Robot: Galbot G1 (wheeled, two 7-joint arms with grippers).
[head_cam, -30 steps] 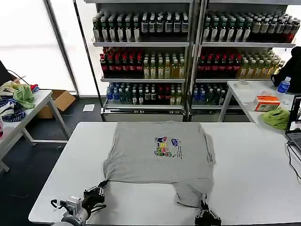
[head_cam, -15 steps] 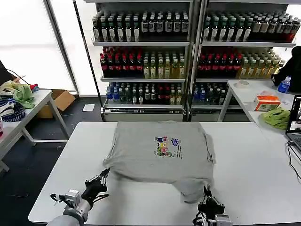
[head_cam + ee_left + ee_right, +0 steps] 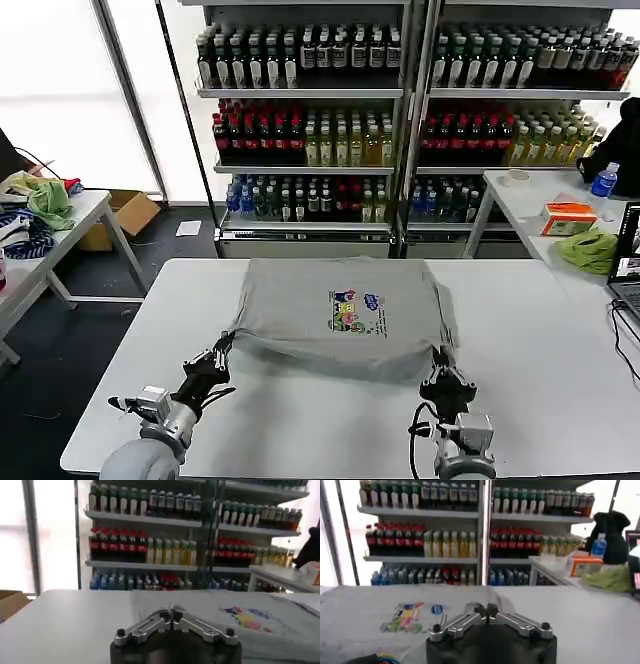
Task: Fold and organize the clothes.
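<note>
A light grey shirt with a small multicoloured chest print lies on the white table. Its near hem is lifted off the table and carried toward the far side, folding over the rest. My left gripper is shut on the hem's near left corner. At the near right corner my right gripper is shut on the hem as well. In the left wrist view the left gripper pinches a sliver of grey cloth, with the shirt beyond. In the right wrist view the right gripper pinches the shirt.
Shelves of bottled drinks stand behind the table. A side table at the right holds a green cloth, an orange box and a laptop. Another table with cloths stands at the left, with a cardboard box beside it.
Both grippers have moved away from the near edge toward the far side, holding the hem. The shirt's lower part has risen and shortened, and the loose bit at the right no longer hangs toward me.
</note>
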